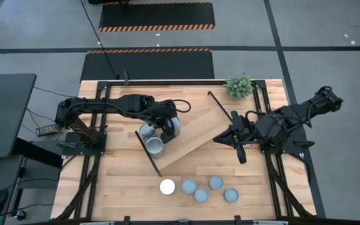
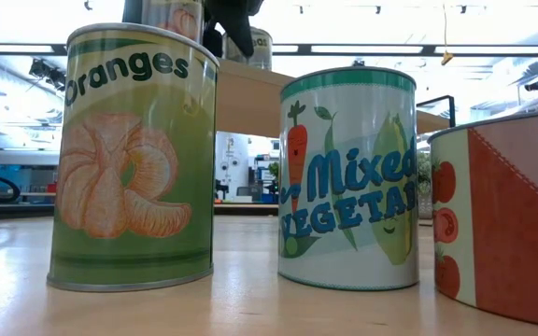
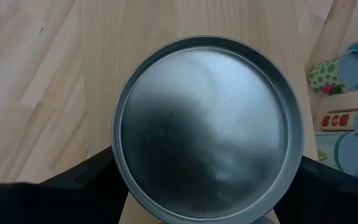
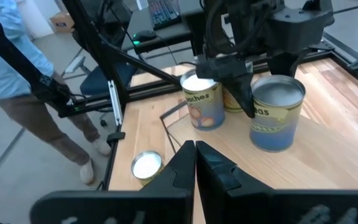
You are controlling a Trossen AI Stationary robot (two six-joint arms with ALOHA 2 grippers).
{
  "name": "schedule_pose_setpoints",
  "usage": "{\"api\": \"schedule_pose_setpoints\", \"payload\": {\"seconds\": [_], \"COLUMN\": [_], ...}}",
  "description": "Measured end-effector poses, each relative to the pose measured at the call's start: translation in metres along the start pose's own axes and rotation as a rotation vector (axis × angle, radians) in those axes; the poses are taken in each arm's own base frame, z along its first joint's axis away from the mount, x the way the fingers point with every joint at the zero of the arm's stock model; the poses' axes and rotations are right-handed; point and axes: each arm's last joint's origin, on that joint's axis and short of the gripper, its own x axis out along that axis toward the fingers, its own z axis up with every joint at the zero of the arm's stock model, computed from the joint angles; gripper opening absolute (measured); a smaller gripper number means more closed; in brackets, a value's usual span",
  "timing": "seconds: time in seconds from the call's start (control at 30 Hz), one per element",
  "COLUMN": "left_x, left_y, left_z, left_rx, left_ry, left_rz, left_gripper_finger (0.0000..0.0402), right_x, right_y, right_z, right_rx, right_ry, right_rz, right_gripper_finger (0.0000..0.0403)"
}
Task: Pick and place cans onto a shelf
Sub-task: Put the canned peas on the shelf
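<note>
Two grippers show from above. The left gripper [image 1: 170,129] is at the left end of the shelf [image 1: 195,134], its fingers spread wide on either side of a can [image 3: 207,127] seen top-on from its wrist, a dull silvery lid that fills most of that view. The dark fingers [image 3: 82,186] flank the can's sides; whether they press on it I cannot tell. In the right wrist view this can [image 4: 277,112] stands upright on the plank with the left gripper [image 4: 244,93] coming down over it.

Beside it on the shelf stand two more upright cans, one with a peach label [image 4: 202,101] and another mostly hidden behind the gripper. From above they show as a grey top [image 1: 147,131] and one nearer the plank's end [image 1: 154,147].

The shelf lies slantwise on the table [image 1: 111,181], its long axis running from near left to far right, with a thin black bar [image 1: 147,153] across its left end and another [image 1: 220,107] at its right end.

The right gripper [image 1: 241,153] hangs off the shelf's right end with its fingers [image 4: 213,165] pressed together, holding nothing.

Five cans stand upright on the table's near edge: one white-topped [image 1: 167,186] and four blue-grey [image 1: 189,186] [image 1: 201,195] [image 1: 215,182] [image 1: 231,195]. The low view reads their labels: oranges [image 2: 134,159], mixed vegetables [image 2: 348,182] and tomatoes [image 2: 507,219].
</note>
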Motion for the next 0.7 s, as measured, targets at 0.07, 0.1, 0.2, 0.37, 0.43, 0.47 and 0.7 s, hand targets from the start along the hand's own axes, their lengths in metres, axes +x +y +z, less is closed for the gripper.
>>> {"api": "schedule_pose_setpoints", "payload": {"seconds": [0.07, 0.1, 0.2, 0.37, 0.43, 0.47, 0.7], "left_x": [0.000, 0.000, 0.000, 0.000, 0.000, 0.001, 0.002], "left_y": [0.000, 0.000, 0.000, 0.000, 0.000, -0.001, -0.002], "left_z": [0.000, 0.000, 0.000, 0.000, 0.001, 0.001, 0.004], "left_rx": [-0.001, -0.002, -0.002, -0.002, -0.003, -0.003, -0.007], "left_ry": [0.000, 0.000, 0.000, -0.001, -0.007, -0.013, -0.039], "left_rz": [0.000, 0.000, 0.000, -0.001, -0.004, -0.008, -0.024], "left_gripper_finger": [0.0316, 0.0316, 0.0316, 0.0316, 0.0316, 0.0316, 0.0316], "right_x": [0.000, 0.000, 0.000, 0.000, 0.000, 0.000, -0.001], "right_y": [0.001, 0.001, 0.001, 0.003, 0.003, 0.003, 0.005], "right_z": [0.001, 0.002, 0.003, 0.006, 0.007, 0.007, 0.011], "right_rx": [0.006, 0.008, 0.013, 0.026, 0.028, 0.030, 0.044], "right_ry": [-0.014, -0.018, -0.030, -0.061, -0.067, -0.072, -0.106], "right_rz": [0.007, 0.009, 0.014, 0.028, 0.030, 0.033, 0.047], "right_gripper_finger": [0.0019, 0.0018, 0.0017, 0.0016, 0.0016, 0.0016, 0.0017]}}
